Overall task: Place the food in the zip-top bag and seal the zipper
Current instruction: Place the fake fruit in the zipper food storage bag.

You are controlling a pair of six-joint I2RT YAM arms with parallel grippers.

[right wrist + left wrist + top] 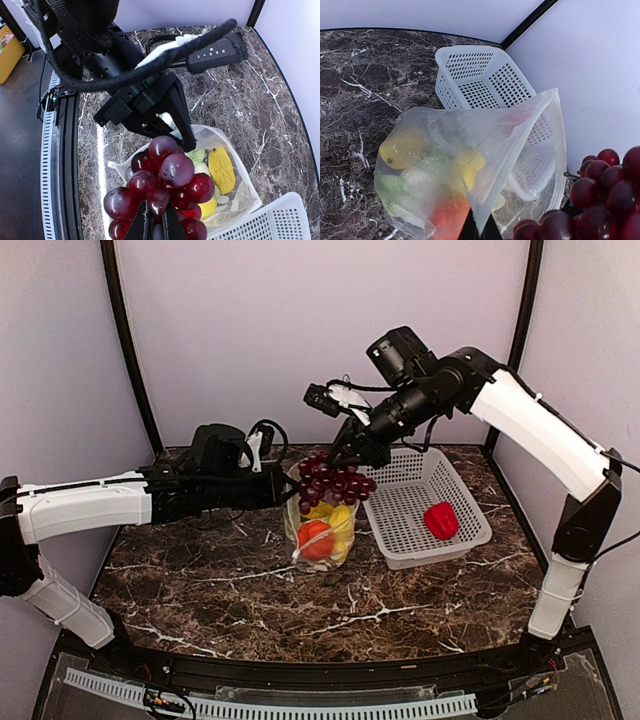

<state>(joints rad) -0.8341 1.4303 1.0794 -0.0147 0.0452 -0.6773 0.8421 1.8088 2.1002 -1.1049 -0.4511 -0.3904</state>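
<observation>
The zip-top bag (322, 540), standing on the surface (200, 580) beside the basket (400, 512), is being held by its rim in the closed left jaws. The grapes (335, 480) are being gripped in the narrowed right jaws over the bag's mouth. The red pepper (441, 521) is lying in the basket.

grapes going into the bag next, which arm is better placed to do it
Right: the right gripper is shut on the grapes over the open mouth of the zip-top bag, while the left gripper pinches its rim.
</observation>
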